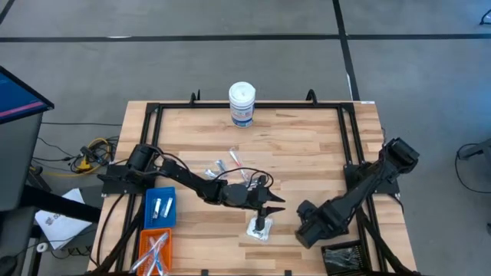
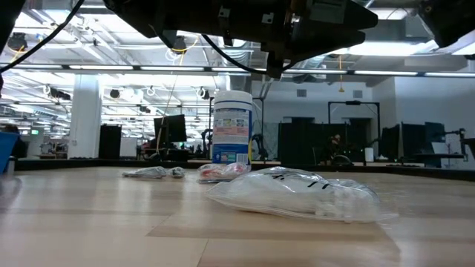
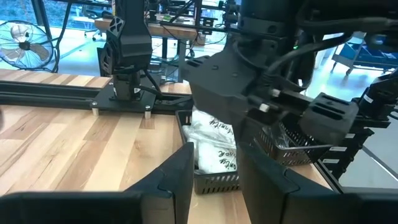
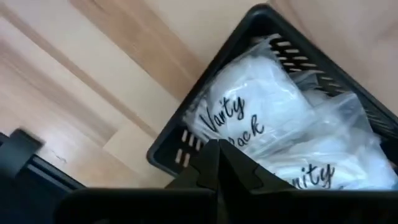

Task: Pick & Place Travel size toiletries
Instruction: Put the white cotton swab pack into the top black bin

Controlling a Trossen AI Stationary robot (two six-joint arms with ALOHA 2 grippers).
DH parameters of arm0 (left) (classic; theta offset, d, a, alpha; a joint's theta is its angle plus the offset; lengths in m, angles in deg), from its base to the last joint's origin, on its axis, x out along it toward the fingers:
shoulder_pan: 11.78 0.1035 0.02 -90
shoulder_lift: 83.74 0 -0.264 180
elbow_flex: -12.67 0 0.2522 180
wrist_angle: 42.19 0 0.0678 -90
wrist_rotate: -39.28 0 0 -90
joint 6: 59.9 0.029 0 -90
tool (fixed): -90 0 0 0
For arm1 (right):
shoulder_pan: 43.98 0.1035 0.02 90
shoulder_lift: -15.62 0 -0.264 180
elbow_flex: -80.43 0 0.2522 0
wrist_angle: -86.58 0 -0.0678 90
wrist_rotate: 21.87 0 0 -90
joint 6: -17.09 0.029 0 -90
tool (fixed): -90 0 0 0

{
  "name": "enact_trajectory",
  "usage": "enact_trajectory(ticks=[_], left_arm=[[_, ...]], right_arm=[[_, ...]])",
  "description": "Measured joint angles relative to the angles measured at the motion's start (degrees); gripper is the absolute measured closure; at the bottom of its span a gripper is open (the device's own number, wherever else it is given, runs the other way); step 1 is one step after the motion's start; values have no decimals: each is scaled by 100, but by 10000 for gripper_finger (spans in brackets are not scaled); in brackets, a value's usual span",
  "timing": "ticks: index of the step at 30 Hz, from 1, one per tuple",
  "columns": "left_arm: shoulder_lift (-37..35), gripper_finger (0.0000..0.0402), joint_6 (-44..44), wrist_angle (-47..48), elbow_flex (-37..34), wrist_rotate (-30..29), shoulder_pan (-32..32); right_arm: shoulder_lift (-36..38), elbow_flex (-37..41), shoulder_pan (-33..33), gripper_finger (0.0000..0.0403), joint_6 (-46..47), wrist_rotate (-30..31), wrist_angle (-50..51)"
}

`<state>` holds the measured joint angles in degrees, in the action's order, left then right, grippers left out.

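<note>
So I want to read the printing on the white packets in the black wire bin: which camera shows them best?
The right wrist view: white packets fill much of the frame's right half, their lettering legible, inside the black wire bin. The left wrist view shows them farther off. The high view shows only another bin. The low view misses them.

This is a large open lab or workshop hall. A bare wooden table (image 1: 307,146) stands on a grey concrete floor (image 1: 230,61) marked with dark lines. In the background of the low view are white columns (image 2: 84,111), ceiling strip lights (image 2: 111,44), and rows of desks with dark monitors (image 2: 171,127). A fan (image 3: 25,46) stands at the upper left of the left wrist view.
</note>
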<state>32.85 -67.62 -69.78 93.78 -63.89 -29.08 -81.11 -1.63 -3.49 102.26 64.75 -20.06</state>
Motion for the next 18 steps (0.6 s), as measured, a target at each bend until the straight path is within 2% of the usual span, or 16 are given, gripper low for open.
enact_trajectory(ticks=[12,18], left_arm=[[0,287,2,24,0,0,0],[0,287,2,42,0,0,0]], right_arm=[[-2,11,0,403,11,-269,380],[64,20,259,403,1113,-226,1448]])
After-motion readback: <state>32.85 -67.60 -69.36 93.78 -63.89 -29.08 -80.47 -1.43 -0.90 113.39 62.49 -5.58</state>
